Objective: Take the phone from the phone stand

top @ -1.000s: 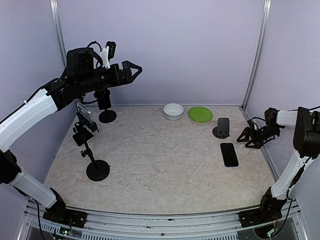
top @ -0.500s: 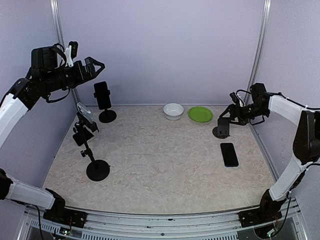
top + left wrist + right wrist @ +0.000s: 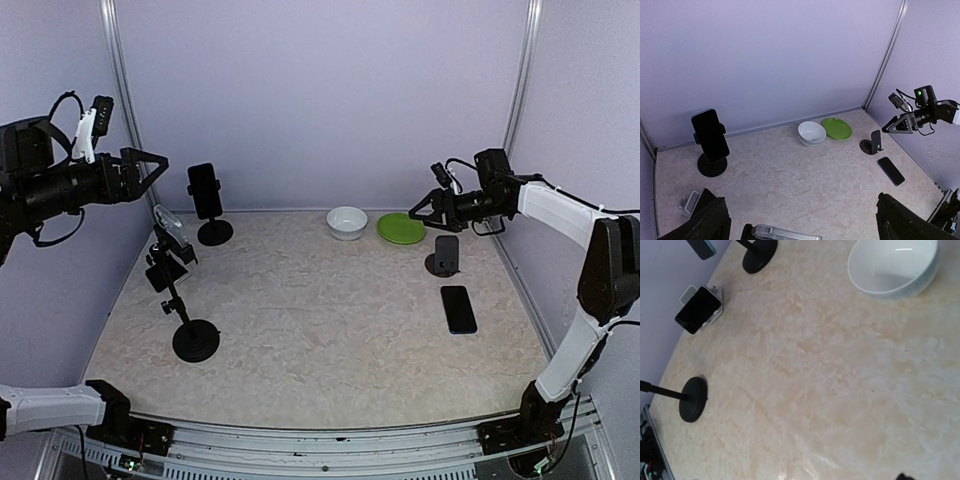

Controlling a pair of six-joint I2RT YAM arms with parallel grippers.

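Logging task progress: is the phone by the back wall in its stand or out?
In: the phone stands upright, clamped on its stand.

Several phones (image 3: 459,308), four stands (image 3: 196,340) (bowl (image 3: 347,222), plate (image 3: 400,228))

Closed in on 3 sides by plain lilac panels: back wall (image 3: 320,100), left wall (image 3: 60,300), right wall (image 3: 590,80). Joined at the 2 rear corners by slim silver uprights, left post (image 3: 113,70) and right post (image 3: 517,90). Floored with a beige marbled tabletop (image 3: 320,330), faintly glossy in the right wrist view. Edged along the near side by a grey metal rail (image 3: 320,445). Lit evenly, with soft, short shadows only.
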